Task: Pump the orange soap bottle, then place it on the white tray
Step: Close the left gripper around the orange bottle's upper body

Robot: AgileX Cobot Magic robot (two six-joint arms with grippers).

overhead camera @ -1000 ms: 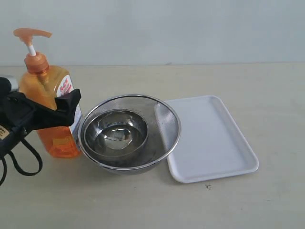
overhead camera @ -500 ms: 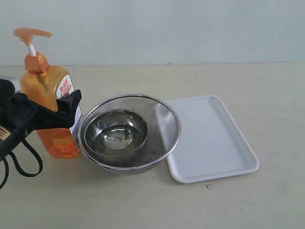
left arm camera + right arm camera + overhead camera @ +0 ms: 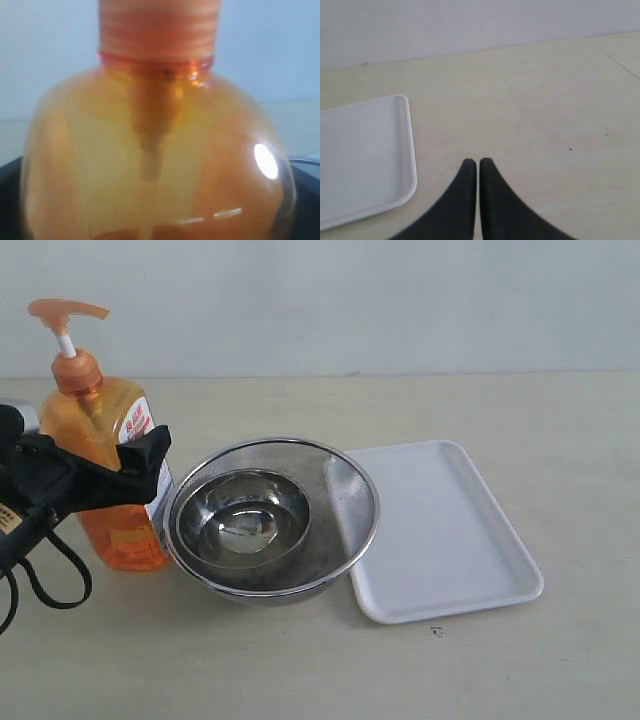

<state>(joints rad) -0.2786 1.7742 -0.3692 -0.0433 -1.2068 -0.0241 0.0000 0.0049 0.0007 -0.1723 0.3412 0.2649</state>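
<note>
The orange soap bottle [image 3: 92, 425] stands upright at the table's left, its pump head [image 3: 65, 310] up. My left gripper [image 3: 148, 455] reaches in from the left edge at the bottle's mid-height, open wide. One black finger [image 3: 150, 448] crosses the bottle's front; the other is at its left side. Close up, the bottle [image 3: 160, 150] fills the left wrist view, with dark fingers [image 3: 9, 200] at both lower corners. The white tray [image 3: 450, 530] lies empty on the right. My right gripper [image 3: 478, 162] is shut and empty over bare table beside the tray [image 3: 360, 150]; the exterior view does not show it.
A steel mesh bowl [image 3: 345, 490] with a smaller steel bowl [image 3: 245, 515] inside it sits between the bottle and the tray, touching both. A black cable [image 3: 55, 580] loops on the table below my left gripper. A pale wall rises behind the table.
</note>
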